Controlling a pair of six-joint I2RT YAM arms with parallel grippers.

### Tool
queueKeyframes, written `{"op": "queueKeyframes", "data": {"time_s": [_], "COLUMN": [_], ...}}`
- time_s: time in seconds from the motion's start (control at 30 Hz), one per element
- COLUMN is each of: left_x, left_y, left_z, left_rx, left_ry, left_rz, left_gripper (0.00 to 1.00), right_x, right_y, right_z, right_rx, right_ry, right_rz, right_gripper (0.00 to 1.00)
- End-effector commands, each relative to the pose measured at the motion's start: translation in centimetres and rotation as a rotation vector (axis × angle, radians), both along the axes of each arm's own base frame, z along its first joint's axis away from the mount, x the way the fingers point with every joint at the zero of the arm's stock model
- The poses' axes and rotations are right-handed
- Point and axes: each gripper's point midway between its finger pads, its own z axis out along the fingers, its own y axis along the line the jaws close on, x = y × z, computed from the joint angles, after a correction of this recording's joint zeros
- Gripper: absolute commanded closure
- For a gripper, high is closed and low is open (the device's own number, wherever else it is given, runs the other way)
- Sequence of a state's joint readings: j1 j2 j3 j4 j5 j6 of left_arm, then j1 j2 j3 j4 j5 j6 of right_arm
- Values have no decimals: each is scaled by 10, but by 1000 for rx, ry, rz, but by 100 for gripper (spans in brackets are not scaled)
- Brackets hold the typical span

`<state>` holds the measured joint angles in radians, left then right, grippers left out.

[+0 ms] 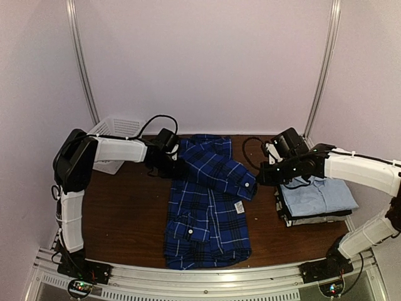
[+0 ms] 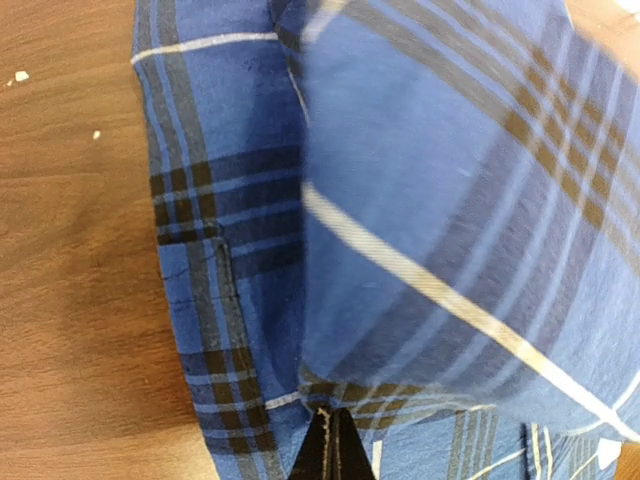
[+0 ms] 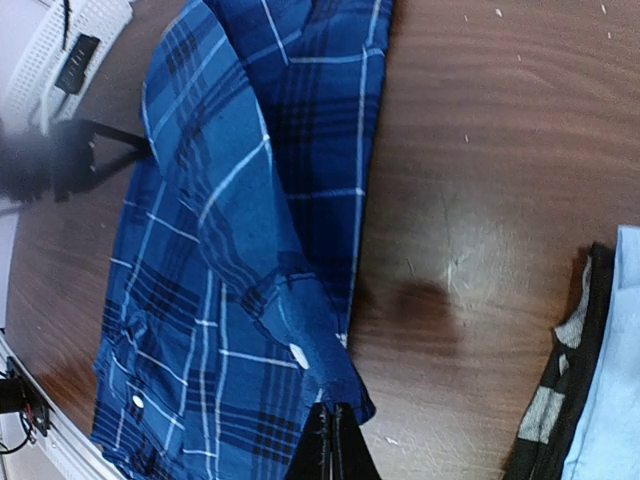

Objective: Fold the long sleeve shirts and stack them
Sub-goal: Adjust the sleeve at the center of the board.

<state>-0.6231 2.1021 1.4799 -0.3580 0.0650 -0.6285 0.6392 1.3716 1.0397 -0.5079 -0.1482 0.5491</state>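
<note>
The plaid shirt (image 1: 207, 219) lies flat on the table (image 1: 125, 213), between the two arms. The left gripper (image 1: 168, 157) is pinched tight on the shirt's far left edge, and cloth bunches up right in front of its fingers (image 2: 315, 462). The right gripper (image 1: 260, 176) is clamped on the cuff (image 3: 308, 348) of a sleeve (image 1: 218, 166) that lies slanted across the shirt. Just beside the right gripper, on its outer side, sits the stack (image 1: 307, 216) of folded shirts, with the light blue shirt (image 1: 316, 194) on top. A basket (image 1: 116, 128) stands behind the left arm.

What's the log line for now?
left hand: shut on plaid shirt | right hand: shut on cuff | stack: at right
</note>
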Motion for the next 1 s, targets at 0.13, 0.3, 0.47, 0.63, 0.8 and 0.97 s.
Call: {"op": "queueKeyframes", "data": {"time_s": [0.13, 0.3, 0.47, 0.63, 0.8, 0.97], "left_x": [7, 11, 16, 18, 18, 17], "left_y": [10, 15, 15, 16, 15, 12], "left_z": [22, 26, 30, 30, 33, 28], "left_rx": [-79, -85, -97, -109, -116, -117], "left_ry": [-53, -56, -59, -45, -39, -18], "left_rz": [-14, -28, -53, -84, -120, -142], "left_gripper": [100, 100, 100, 100, 100, 100], "right_x": [-31, -36, -47, -75, -99, -124], "right_y": [-14, -8, 8, 32, 46, 59], "right_z": [-55, -71, -61, -51, -59, -75], "right_rx": [-19, -7, 57, 146, 189, 211], "right_ry": [119, 164, 195, 248, 312, 364], "right_rz": [7, 28, 83, 157, 188, 193], "right_gripper": [100, 100, 100, 100, 100, 100]}}
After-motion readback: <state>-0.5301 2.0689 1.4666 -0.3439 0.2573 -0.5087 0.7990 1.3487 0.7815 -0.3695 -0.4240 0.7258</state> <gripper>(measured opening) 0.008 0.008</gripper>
